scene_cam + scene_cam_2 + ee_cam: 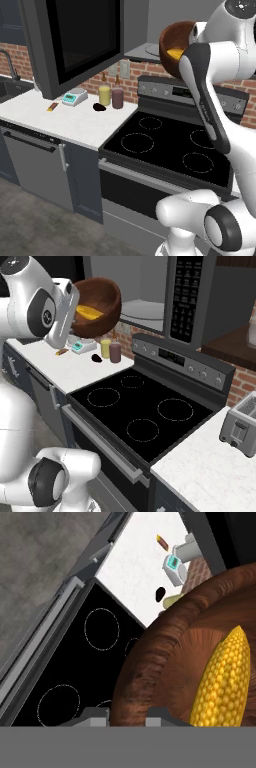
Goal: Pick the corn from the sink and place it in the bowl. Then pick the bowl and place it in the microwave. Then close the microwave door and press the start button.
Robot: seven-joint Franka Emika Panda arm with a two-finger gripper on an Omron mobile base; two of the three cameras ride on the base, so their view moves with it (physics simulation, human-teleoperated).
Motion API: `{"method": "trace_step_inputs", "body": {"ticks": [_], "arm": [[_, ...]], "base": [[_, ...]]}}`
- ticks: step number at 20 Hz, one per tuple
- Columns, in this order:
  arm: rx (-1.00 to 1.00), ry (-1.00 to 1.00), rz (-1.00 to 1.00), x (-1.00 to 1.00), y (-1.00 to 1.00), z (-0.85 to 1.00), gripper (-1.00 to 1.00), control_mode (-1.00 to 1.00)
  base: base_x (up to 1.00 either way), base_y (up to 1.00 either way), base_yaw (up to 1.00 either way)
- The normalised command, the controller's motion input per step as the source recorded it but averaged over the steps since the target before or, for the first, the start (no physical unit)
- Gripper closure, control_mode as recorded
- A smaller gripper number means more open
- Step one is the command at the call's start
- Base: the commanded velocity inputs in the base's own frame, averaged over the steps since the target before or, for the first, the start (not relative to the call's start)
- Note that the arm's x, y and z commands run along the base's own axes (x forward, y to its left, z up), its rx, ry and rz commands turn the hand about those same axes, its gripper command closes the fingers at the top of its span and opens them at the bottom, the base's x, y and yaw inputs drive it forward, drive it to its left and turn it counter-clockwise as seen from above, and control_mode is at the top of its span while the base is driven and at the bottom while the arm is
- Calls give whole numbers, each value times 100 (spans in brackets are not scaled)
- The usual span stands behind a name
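While the white arm reaches up above the black glass stove top (pixel 142 411), its fingers (pixel 127 714) pinch narrowly on the rim of the round reddish-brown wooden bowl (pixel 102 301), holding it tilted in the air just before the open dark grey microwave (pixel 150 308). Inside the bowl lies the yellow corn cob (pixel 222 682), just beside the fingers. Below, the white worktop (pixel 60 117) carries small jars.

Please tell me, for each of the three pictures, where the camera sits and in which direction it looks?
Left base view: behind the arm's left, facing stove and open microwave door; arm at right.
Right base view: behind its right, facing stove and microwave; arm at left.
Hand view: on the hand, looking down past bowl and corn.
All share the bowl.
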Motion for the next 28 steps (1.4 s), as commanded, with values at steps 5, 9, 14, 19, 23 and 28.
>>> {"method": "trace_step_inputs", "body": {"ticks": [5, 9, 14, 19, 23, 28], "arm": [[0, -1, 0, 55, -14, 6, 100, -100], [0, -5, 0, 50, -10, 6, 100, -100], [0, -6, 0, 57, -14, 3, 100, -100], [1, -5, 0, 39, -25, 4, 100, -100], [2, 0, 0, 30, -32, 6, 100, -100], [0, 1, 0, 52, -17, 0, 100, -100]], "base": [[0, 0, 0], [0, 0, 0], [0, 0, 0], [0, 0, 0], [0, 0, 0], [0, 0, 0]]}}
